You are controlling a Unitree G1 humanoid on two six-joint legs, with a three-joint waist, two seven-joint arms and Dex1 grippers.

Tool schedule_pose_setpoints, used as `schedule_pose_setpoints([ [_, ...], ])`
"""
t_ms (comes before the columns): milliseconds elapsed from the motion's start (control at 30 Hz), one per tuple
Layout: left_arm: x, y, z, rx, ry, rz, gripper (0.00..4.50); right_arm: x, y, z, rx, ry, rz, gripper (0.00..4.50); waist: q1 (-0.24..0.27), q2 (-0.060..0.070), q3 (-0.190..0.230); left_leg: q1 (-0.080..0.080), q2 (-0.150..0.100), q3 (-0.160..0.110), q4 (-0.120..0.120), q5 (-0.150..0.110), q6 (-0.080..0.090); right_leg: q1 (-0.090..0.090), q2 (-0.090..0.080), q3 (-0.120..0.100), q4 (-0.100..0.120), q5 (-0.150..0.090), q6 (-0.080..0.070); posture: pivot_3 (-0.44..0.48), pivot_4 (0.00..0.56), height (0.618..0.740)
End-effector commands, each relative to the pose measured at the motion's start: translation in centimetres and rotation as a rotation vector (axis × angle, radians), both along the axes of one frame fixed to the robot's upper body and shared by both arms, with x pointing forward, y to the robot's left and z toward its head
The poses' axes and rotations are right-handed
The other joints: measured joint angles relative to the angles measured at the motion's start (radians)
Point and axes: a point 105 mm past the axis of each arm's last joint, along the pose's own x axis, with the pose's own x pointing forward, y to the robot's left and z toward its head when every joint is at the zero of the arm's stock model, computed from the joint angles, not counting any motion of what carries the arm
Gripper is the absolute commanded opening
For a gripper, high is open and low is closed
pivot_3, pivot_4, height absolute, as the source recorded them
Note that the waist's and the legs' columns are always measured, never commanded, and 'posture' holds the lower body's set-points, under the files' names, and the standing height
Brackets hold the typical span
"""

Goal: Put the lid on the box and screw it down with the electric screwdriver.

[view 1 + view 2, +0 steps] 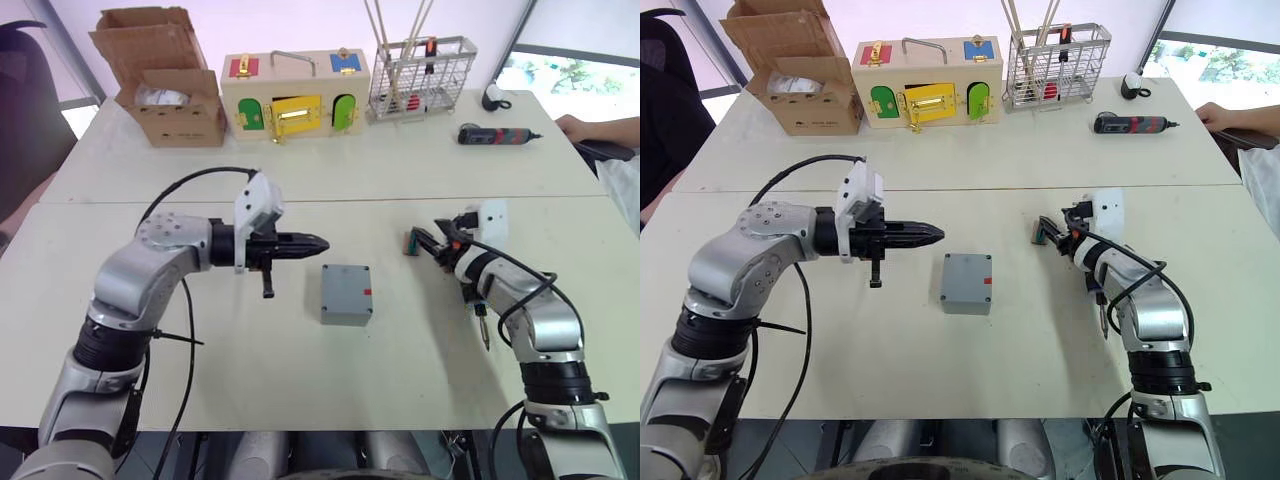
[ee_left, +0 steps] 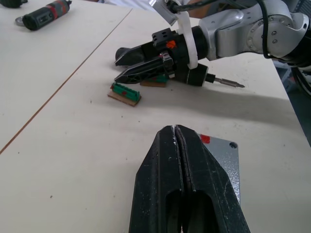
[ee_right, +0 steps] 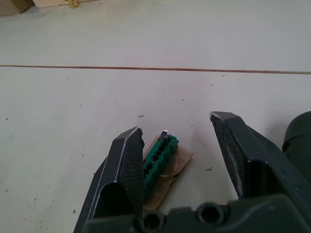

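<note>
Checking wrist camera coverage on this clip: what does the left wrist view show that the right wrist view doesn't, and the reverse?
Left wrist view alone: the left gripper with jaws shut, the grey box just beyond it, a black-and-red screwdriver far off, and the big dark screwdriver, its bit poking out beside the right arm. Right wrist view alone: the bottom edge of a cardboard box. Both: the right gripper with jaws open, close over a small green connector on the cream table, plus the table's seam.
</note>
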Motion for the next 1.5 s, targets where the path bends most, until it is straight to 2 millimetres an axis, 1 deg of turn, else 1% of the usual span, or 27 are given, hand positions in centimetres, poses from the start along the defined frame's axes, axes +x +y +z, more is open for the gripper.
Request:
schedule_pose_setpoints([
  [33,-0.6,-0.4,0.7,0.003,-0.042,-0.029,0.00,0.4,0.5,0.9,-0.009,-0.036,0.009,2.45,0.001,0.000,0.000,0.000,0.000,0.000,0.000,0.000,0.000,0.000,0.000,0.000,0.000,0.000,0.000,0.000,0.150,0.740],
  [433,-0.5,-0.5,0.5,-0.003,-0.041,-0.015,0.00,1.0,0.5,0.9,-0.019,-0.025,0.016,2.45,0.000,0.000,0.000,0.000,0.000,0.000,0.000,0.000,0.000,0.000,0.000,0.000,0.000,0.000,0.000,0.000,0.150,0.740],
  [833,-0.7,-0.3,0.3,0.006,-0.037,-0.012,0.00,1.0,0.5,0.6,-0.027,-0.018,0.021,2.45,0.000,0.000,0.000,0.000,0.000,0.000,0.000,0.000,0.000,0.000,0.000,0.000,0.000,0.000,0.000,0.000,0.150,0.740],
  [933,-0.7,-0.5,0.4,0.005,-0.038,-0.014,0.00,1.0,0.5,0.5,-0.031,-0.016,0.023,1.65,0.000,0.000,0.000,0.000,0.000,0.000,0.000,0.000,0.000,0.000,0.000,0.000,0.000,0.000,0.000,0.000,0.150,0.740],
  [967,-0.7,-0.5,0.4,0.005,-0.039,-0.014,0.00,1.0,0.5,0.5,-0.031,-0.015,0.023,1.26,0.000,0.000,0.000,0.000,0.000,0.000,0.000,0.000,0.000,0.000,0.000,0.000,0.000,0.000,0.000,0.000,0.150,0.740],
  [1000,-0.7,-0.5,0.4,0.005,-0.040,-0.014,0.00,1.1,0.4,0.5,-0.033,-0.015,0.022,0.69,0.000,0.000,0.000,0.000,0.000,0.000,0.000,0.000,0.000,0.000,0.000,0.000,0.000,0.000,0.000,0.000,0.150,0.740],
  [1033,-0.6,-0.5,0.4,0.005,-0.040,-0.014,0.00,1.1,0.4,0.4,-0.034,-0.013,0.021,0.22,0.000,0.000,0.000,0.000,0.000,0.000,0.000,0.000,0.000,0.000,0.000,0.000,0.000,0.000,0.000,0.000,0.150,0.740],
  [1067,-0.6,-0.5,0.4,0.006,-0.041,-0.014,0.00,1.1,0.4,0.4,-0.039,-0.012,0.020,0.08,0.000,0.000,0.000,0.000,0.000,0.000,0.000,0.000,0.000,0.000,0.000,0.000,0.000,0.000,0.000,0.000,0.150,0.740],
  [1300,-0.6,-0.4,0.4,0.009,-0.041,-0.014,0.00,0.9,0.4,0.4,-0.038,-0.011,0.021,0.08,0.000,0.000,0.000,0.000,0.000,0.000,0.000,0.000,0.000,0.000,0.000,0.000,0.000,0.000,0.000,0.000,0.150,0.740],
  [1500,-0.6,-0.3,0.3,0.010,-0.039,-0.016,0.00,0.7,0.4,1.5,-0.036,-0.043,0.030,0.08,0.000,0.000,0.000,0.000,0.000,0.000,0.000,0.000,0.000,0.000,0.000,0.000,0.000,0.000,0.000,0.000,0.150,0.740],
])
